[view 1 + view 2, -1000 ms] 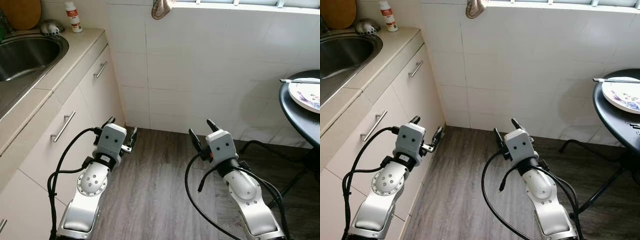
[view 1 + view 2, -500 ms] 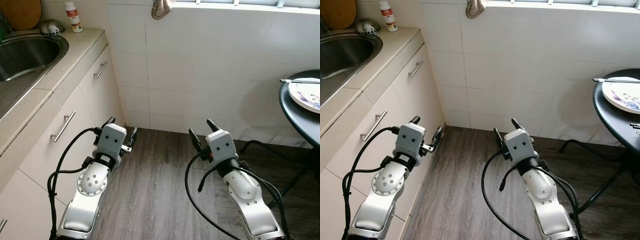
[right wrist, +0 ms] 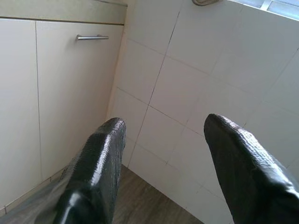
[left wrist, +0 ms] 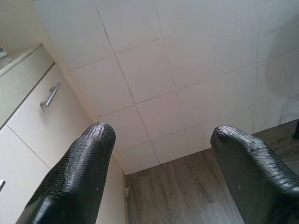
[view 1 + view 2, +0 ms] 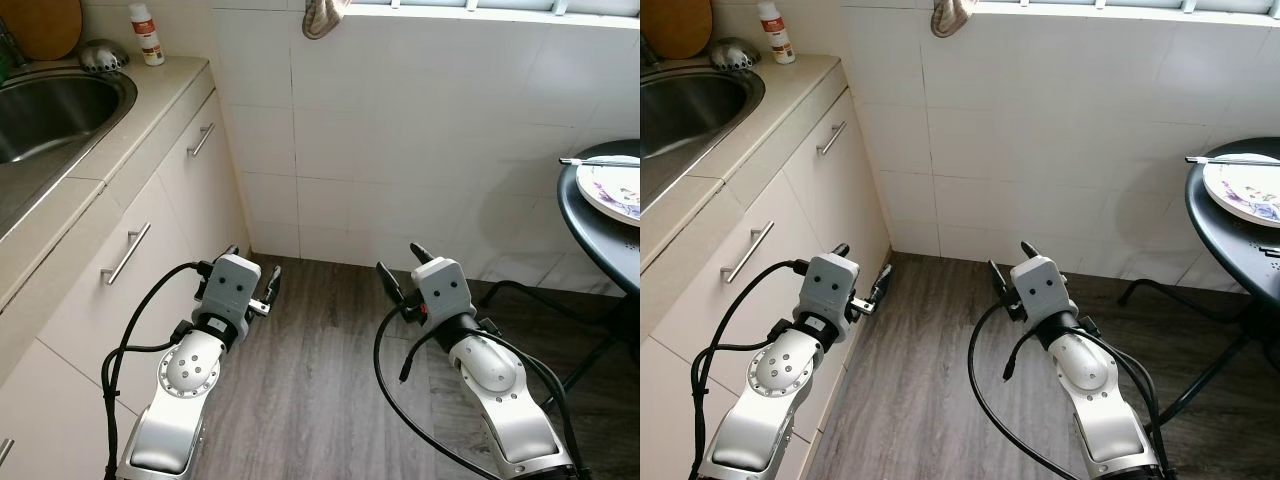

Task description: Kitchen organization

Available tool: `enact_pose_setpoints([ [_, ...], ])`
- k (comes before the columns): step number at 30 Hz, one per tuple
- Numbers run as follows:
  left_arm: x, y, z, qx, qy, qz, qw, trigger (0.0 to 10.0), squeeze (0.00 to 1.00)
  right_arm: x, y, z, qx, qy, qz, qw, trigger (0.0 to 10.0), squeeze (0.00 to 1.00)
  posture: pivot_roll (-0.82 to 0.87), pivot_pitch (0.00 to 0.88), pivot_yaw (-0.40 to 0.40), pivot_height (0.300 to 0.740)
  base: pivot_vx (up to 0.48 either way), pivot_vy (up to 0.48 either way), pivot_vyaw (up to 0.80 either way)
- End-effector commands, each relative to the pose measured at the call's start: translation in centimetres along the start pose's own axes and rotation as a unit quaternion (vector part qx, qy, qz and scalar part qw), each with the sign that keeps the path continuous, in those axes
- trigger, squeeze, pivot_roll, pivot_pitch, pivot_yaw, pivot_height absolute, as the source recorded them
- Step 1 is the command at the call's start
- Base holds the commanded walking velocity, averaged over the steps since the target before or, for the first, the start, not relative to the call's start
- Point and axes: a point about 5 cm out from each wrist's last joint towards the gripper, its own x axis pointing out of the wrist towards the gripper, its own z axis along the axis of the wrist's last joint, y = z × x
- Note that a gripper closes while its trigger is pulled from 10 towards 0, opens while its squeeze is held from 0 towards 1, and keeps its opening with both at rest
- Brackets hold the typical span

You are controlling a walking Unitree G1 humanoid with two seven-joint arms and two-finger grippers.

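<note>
Both arms are held low over the wood floor, in front of the white tiled wall. My left gripper (image 5: 253, 262) is open and holds nothing; it hangs beside the lower cabinet doors (image 5: 150, 240). Open as well and holding nothing, my right gripper (image 5: 398, 258) sits well to its right. In the left wrist view the black fingers (image 4: 88, 158) frame wall tiles and the wood floor. On the round black table (image 5: 590, 235) at the right lie a patterned plate (image 5: 615, 190) and a utensil (image 5: 598, 161).
The counter at the left holds a steel sink (image 5: 50, 110), a white bottle (image 5: 146, 33), a metal strainer (image 5: 102, 55) and a wooden board (image 5: 40, 25). A cloth (image 5: 325, 15) hangs from the window sill. The table's legs (image 5: 585, 365) stand at the right.
Both grippers have sunk slightly towards the floor; the left one has also shifted a little to the right. Their fingers stay open.
</note>
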Motion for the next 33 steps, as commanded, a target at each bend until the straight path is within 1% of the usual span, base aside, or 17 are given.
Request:
enact_pose_setpoints([
  [1,0.1,-0.2,0.0,0.008,0.0,-0.008,1.0,10.0,0.0,-0.1,-0.2,-0.3,0.006,0.008,0.002,1.0,10.0,0.0,-0.04,0.0,-0.013,0.74,0.0,0.0,0.0],
  [6,0.0,-0.2,0.3,0.015,-0.011,-0.004,1.0,10.0,0.0,-0.3,-0.2,-0.2,0.004,0.003,-0.002,1.0,10.0,0.0,-0.04,0.0,-0.01,0.74,0.0,0.0,0.0],
  [7,0.0,-0.1,0.4,0.014,-0.016,0.001,1.0,10.0,0.0,-0.2,-0.3,-0.1,0.002,0.0,-0.004,1.0,10.0,0.0,-0.04,0.0,-0.008,0.74,0.0,0.0,0.0],
  [8,0.2,0.4,0.8,0.022,-0.026,0.021,0.999,10.0,0.0,-0.1,-0.5,0.2,-0.009,-0.007,-0.007,1.0,10.0,0.0,-0.04,0.0,-0.008,0.74,0.0,0.0,0.0],
  [11,0.4,0.8,1.2,0.03,-0.038,0.041,0.998,10.0,0.0,0.1,-0.8,0.6,-0.03,-0.009,-0.018,0.999,10.0,0.0,-0.04,0.0,-0.005,0.74,0.0,0.0,0.0],
  [12,0.5,0.9,1.3,0.025,-0.044,0.044,0.998,10.0,0.0,0.2,-0.9,0.6,-0.037,-0.009,-0.022,0.999,10.0,0.0,-0.04,0.0,-0.004,0.74,0.0,0.0,0.0],
  [14,0.5,1.0,1.4,0.021,-0.047,0.045,0.998,10.0,0.0,0.3,-1.0,0.7,-0.04,-0.01,-0.023,0.999,10.0,0.0,-0.04,0.0,-0.004,0.74,0.0,0.0,0.0],
  [15,0.5,0.9,1.6,0.027,-0.06,0.048,0.997,10.0,0.0,0.4,-1.2,0.6,-0.033,-0.004,-0.027,0.999,10.0,0.0,-0.04,0.0,-0.005,0.74,0.0,0.0,0.0],
  [18,0.4,0.9,1.7,0.023,-0.065,0.046,0.997,10.0,0.0,0.5,-1.2,0.5,-0.029,-0.002,-0.027,0.999,10.0,0.0,-0.04,0.0,-0.005,0.74,0.0,0.0,0.0],
  [22,0.5,0.8,1.6,0.03,-0.062,0.041,0.997,10.0,0.0,0.6,-1.2,0.6,-0.028,0.001,-0.028,0.999,10.0,0.0,-0.04,0.0,-0.006,0.74,0.0,0.0,-0.8],
  [27,0.6,0.7,1.6,0.029,-0.068,0.033,0.997,10.0,0.0,0.8,-1.2,0.8,-0.048,-0.003,-0.027,0.998,10.0,0.0,-0.04,0.0,-0.005,0.74,0.0,0.0,-0.57],
  [30,0.6,0.6,1.7,0.025,-0.07,0.019,0.997,10.0,0.0,0.8,-1.1,1.0,-0.065,-0.007,-0.022,0.998,10.0,0.0,-0.04,0.0,-0.005,0.74,0.0,0.0,0.0],
  [33,0.5,0.5,1.6,0.028,-0.068,0.02,0.997,10.0,0.0,0.8,-1.0,1.2,-0.076,-0.013,-0.019,0.997,10.0,0.0,-0.04,0.0,-0.005,0.74,0.0,-0.472,0.0],
])
